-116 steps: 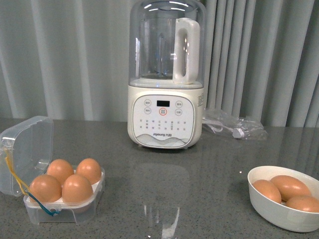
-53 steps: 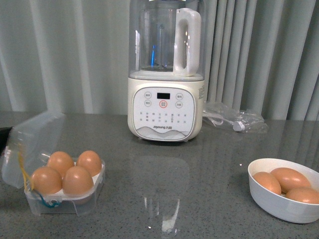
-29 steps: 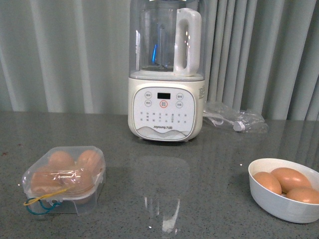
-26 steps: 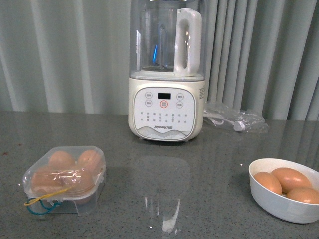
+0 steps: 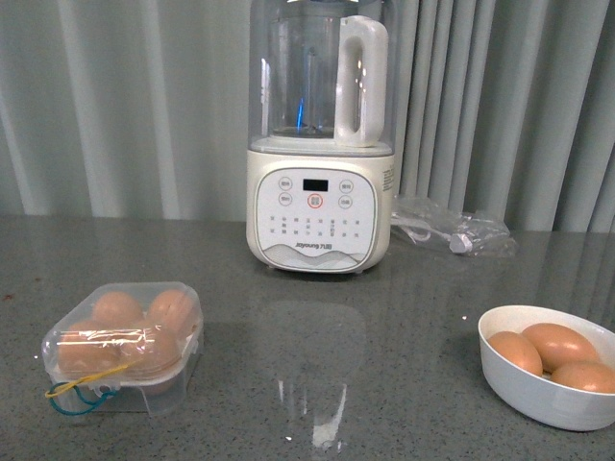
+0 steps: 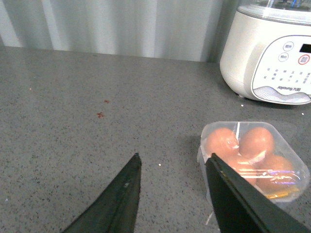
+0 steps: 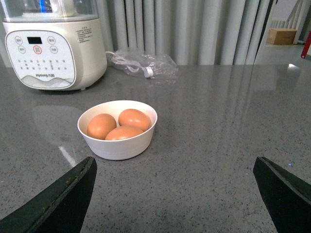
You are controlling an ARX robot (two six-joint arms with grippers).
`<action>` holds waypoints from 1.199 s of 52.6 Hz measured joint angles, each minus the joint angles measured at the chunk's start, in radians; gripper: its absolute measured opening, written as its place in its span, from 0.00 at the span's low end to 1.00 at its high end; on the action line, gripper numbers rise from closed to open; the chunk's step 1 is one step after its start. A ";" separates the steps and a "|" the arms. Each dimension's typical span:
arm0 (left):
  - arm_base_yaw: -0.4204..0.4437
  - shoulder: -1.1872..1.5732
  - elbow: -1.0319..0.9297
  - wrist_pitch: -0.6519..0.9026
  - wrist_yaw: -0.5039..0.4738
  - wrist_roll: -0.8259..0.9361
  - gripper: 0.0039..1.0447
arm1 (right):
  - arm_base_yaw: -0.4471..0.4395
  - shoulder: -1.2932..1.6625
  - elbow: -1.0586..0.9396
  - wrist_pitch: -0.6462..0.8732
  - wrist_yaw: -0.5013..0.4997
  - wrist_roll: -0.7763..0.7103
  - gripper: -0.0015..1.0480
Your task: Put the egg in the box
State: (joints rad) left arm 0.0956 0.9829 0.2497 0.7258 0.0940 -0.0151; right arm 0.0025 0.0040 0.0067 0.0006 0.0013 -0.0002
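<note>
Four orange-brown eggs point(image 5: 117, 307) sealed under the clear plastic box point(image 5: 123, 346) lid; seemingly finished. Left claw point(image 6: 172, 167) wide beside it, right claw point(image 7: 175, 167) wide, both empty.

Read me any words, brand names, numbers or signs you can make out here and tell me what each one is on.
"Joyoung": brand name low on the blender control panel.
Panel button labels, grid text and side sticker: too small to read.
Egg box, white bowl, plastic bag: no text visible.

Front view level; wrist views low, blender point(image 5: 320, 144) shared.
</note>
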 joint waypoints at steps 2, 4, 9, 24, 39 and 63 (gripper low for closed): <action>-0.007 -0.021 -0.021 0.000 -0.007 0.003 0.34 | 0.000 0.000 0.000 0.000 0.000 0.000 0.93; -0.014 -0.049 -0.044 -0.003 -0.015 0.005 0.25 | 0.000 0.000 0.000 0.000 0.000 0.000 0.93; -0.050 -0.098 -0.077 -0.017 -0.079 0.006 0.10 | 0.000 0.000 0.000 0.000 0.000 0.000 0.93; -0.094 -0.249 -0.157 -0.091 -0.093 0.010 0.03 | 0.000 0.000 0.000 0.000 0.000 0.000 0.93; -0.094 -0.399 -0.202 -0.195 -0.094 0.010 0.03 | 0.000 0.000 0.000 0.000 0.000 0.000 0.93; -0.094 -0.585 -0.222 -0.326 -0.095 0.010 0.03 | 0.000 0.000 0.000 0.000 0.000 0.000 0.93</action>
State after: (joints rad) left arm 0.0013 0.3977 0.0273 0.3996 -0.0006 -0.0048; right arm 0.0025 0.0040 0.0067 0.0006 0.0010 -0.0002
